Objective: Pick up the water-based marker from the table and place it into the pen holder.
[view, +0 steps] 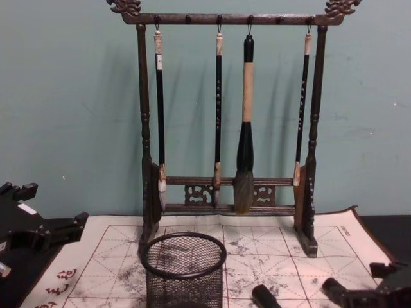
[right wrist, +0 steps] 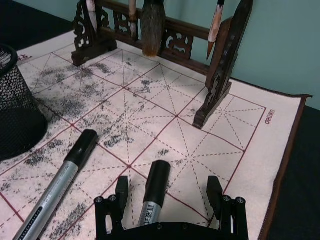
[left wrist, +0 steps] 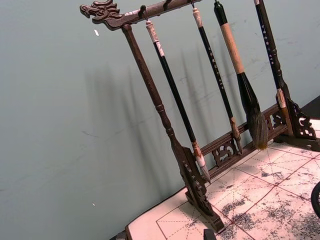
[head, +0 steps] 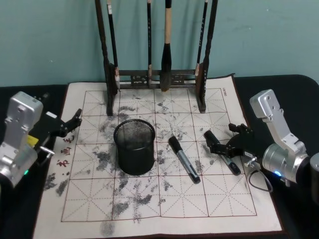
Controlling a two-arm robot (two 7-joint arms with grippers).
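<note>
Two black-capped, grey-bodied water-based markers lie on the ink-stained practice mat. One marker (head: 210, 136) (right wrist: 156, 186) lies between the fingers of my right gripper (head: 223, 141) (right wrist: 168, 192), which is open and low over the mat; the fingers straddle it without touching. The other marker (head: 183, 159) (right wrist: 64, 176) lies loose between that gripper and the pen holder (head: 134, 147) (right wrist: 14, 116) (view: 183, 268), a black mesh cup standing upright at mid-mat. My left gripper (head: 70, 124) (view: 42, 221) hovers open at the mat's left edge, holding nothing.
A tall dark wooden brush rack (head: 154, 77) (left wrist: 165, 130) (view: 228, 192) with several hanging brushes stands along the mat's far edge, against a teal wall. The felt mat (head: 149, 209) covers a black table.
</note>
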